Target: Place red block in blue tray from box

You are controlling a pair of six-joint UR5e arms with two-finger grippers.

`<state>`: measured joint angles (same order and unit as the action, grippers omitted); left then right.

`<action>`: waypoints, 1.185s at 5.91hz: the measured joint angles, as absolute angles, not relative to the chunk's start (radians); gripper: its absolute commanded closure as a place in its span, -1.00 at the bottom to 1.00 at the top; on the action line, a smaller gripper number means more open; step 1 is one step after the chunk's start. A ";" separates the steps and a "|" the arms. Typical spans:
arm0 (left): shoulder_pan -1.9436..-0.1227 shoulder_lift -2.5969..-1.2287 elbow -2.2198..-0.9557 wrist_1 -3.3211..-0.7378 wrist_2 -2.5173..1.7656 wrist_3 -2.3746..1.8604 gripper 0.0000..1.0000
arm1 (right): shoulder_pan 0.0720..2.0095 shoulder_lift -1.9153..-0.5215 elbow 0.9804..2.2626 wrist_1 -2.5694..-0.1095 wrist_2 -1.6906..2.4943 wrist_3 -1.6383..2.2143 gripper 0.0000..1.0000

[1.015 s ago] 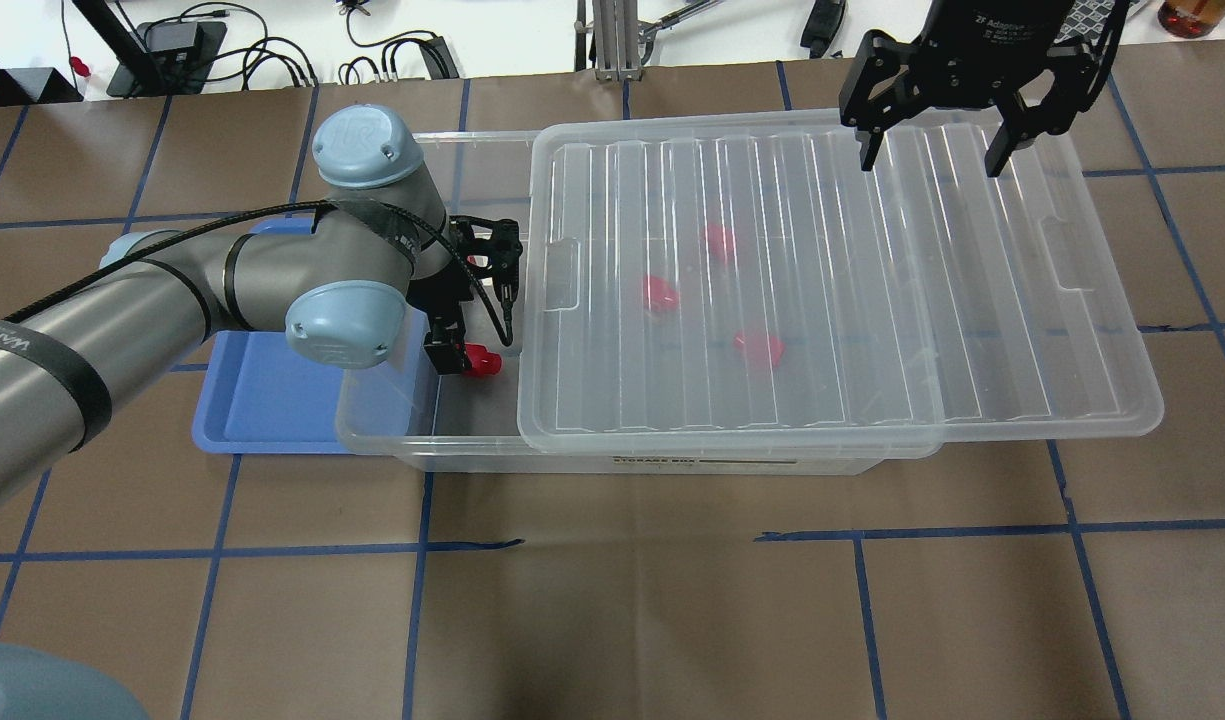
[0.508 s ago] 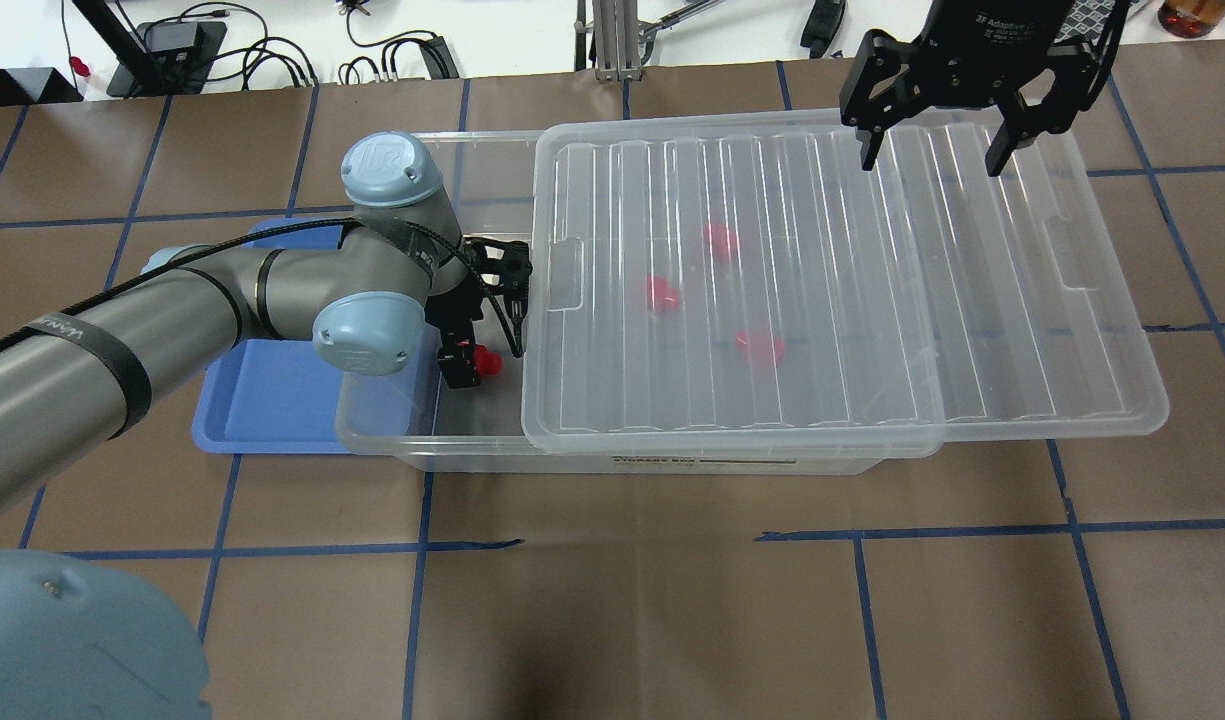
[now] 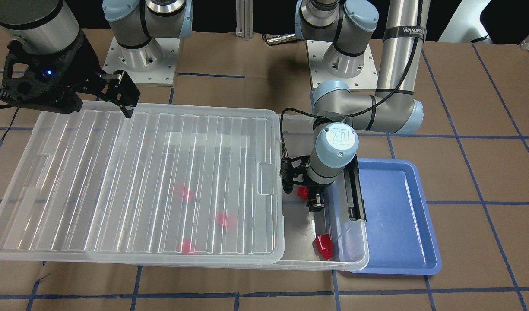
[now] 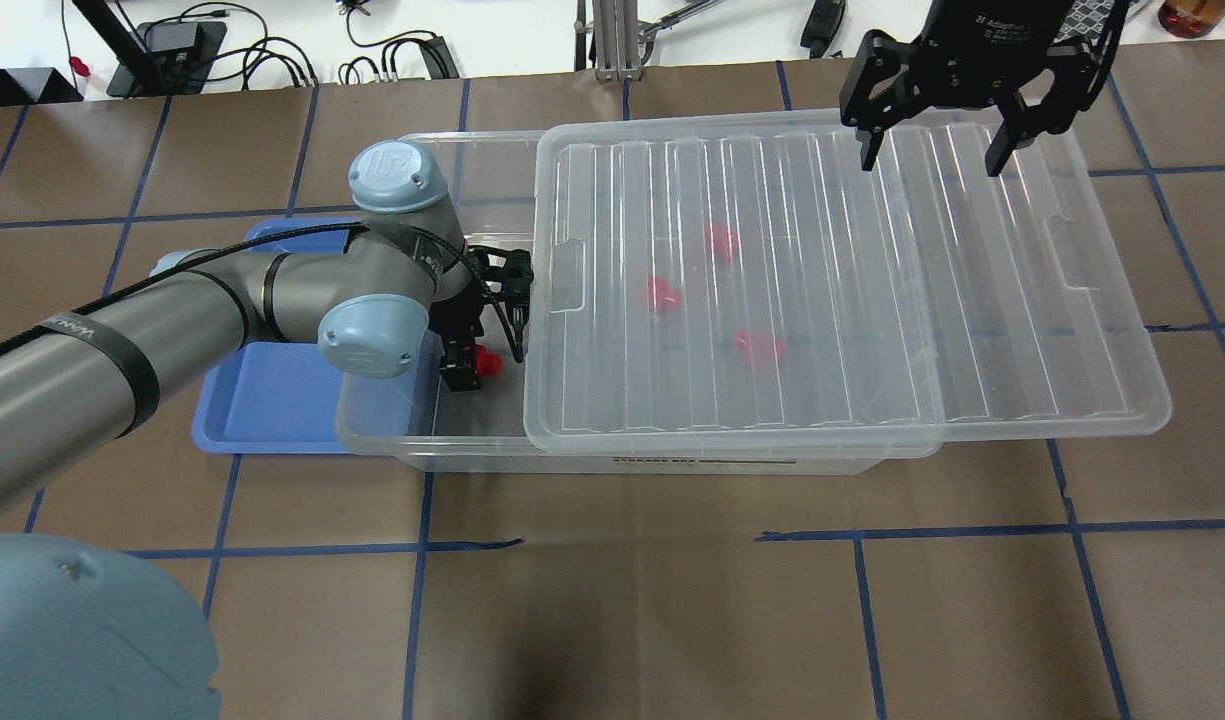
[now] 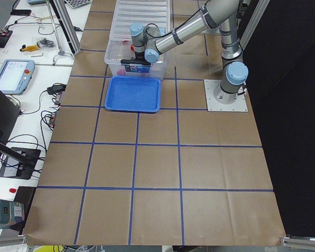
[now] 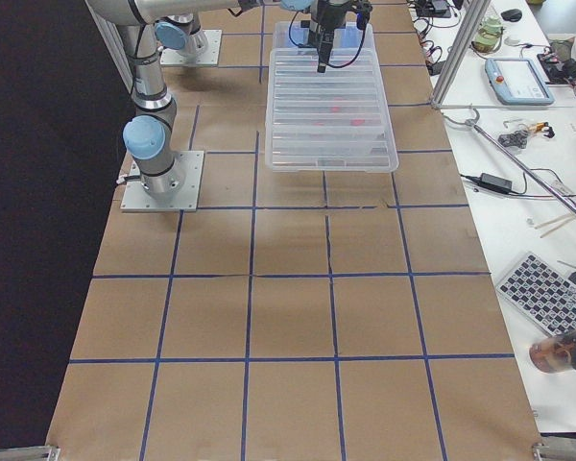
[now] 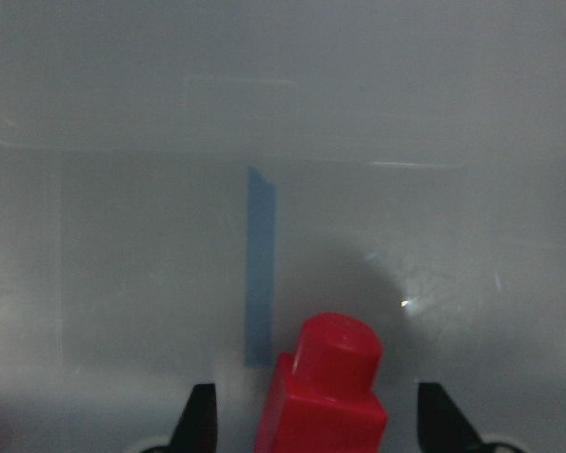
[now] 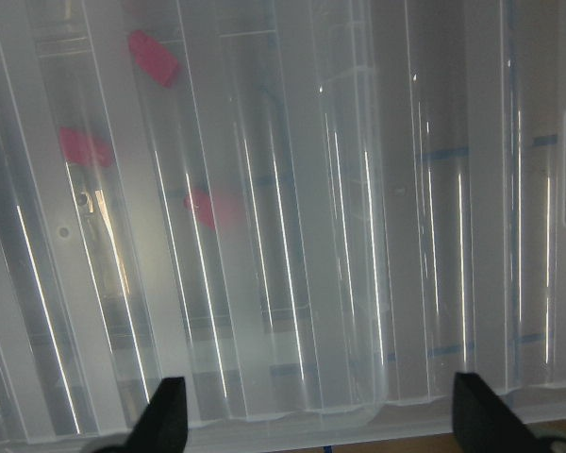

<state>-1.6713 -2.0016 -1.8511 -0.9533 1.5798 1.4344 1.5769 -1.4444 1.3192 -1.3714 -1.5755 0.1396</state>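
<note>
The box [image 4: 412, 445] is a clear bin whose ribbed lid [image 4: 842, 280] is slid to the right, leaving its left end uncovered. My left gripper [image 4: 484, 350] is down in that uncovered end, open, with a red block [image 7: 325, 387] standing between its fingers without touching them. This block also shows in the front view [image 3: 302, 192]. A second red block [image 3: 324, 246] lies loose in the uncovered end. Three more [image 4: 720, 240] [image 4: 660, 292] [image 4: 759, 347] show blurred under the lid. The blue tray [image 4: 262, 395] lies against the box's left end. My right gripper [image 4: 927, 165] hangs open over the lid's far right.
A black latch bar [image 3: 355, 194] runs along the box's short end beside the tray [image 3: 398, 216]. My left arm's wrist [image 4: 372, 300] hangs over the tray. Brown table paper with blue tape lines lies in front of the box. Cables and stands lie beyond the far edge.
My left arm has come down, and its gripper now straddles the red block. The right gripper has not moved, and the lid has shifted slightly right.
</note>
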 measured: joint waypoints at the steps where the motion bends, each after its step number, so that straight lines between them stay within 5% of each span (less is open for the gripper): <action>1: -1.671 -2.002 -1.850 -0.953 1.580 1.434 0.87 | 1.577 -1.445 1.319 -1.371 -1.575 0.140 -1.00; 7: -1.676 -1.907 -1.795 -1.054 1.579 1.422 0.91 | 1.577 -1.444 1.320 -1.371 -1.577 0.140 -1.00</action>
<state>-1.6761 -1.9074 -1.7946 -1.0543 1.5791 1.4219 1.5769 -1.4444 1.3199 -1.3714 -1.5769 0.1396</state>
